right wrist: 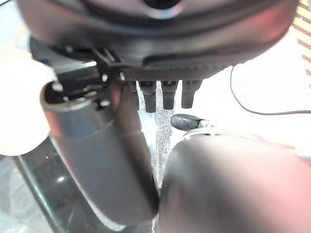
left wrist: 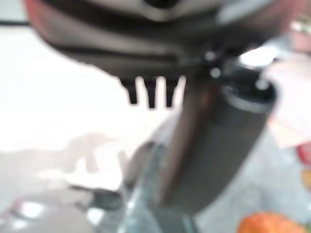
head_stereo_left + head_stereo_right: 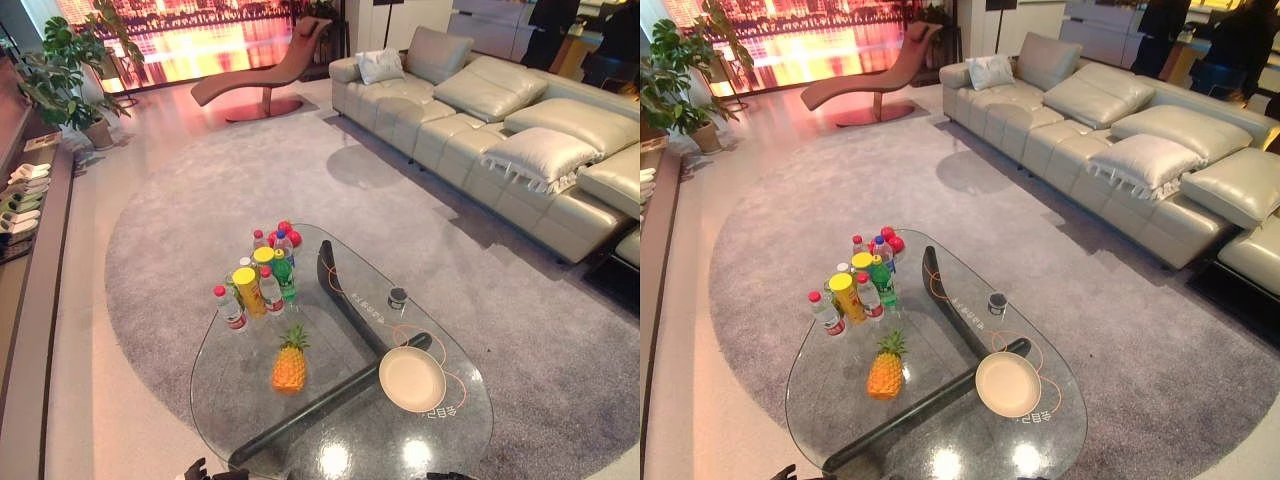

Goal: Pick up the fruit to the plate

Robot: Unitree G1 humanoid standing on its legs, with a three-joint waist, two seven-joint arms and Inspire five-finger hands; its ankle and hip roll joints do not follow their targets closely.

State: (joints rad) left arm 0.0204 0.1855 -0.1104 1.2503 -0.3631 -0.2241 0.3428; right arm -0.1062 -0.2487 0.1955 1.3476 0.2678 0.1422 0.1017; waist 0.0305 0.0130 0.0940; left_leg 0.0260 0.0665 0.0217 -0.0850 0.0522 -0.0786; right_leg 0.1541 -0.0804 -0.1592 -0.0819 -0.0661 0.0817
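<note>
Pineapple (image 3: 290, 367) on its side on glass table (image 3: 300, 440), well apart from empty plate (image 3: 412, 379). Left hand (image 2: 150, 92) and right hand (image 1: 163, 94) both relaxed, fingers straight, holding nothing.

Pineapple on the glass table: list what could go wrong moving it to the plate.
1. The pineapple lies on its side on the smooth glass table; a sideways nudge could roll it.
2. A cluster of bottles stands just beyond it; an overshooting reach could knock them over.
3. The plate lies off to the right, apart from the pineapple, so the carry crosses open glass; a weak grip may drop the fruit on it.
</note>
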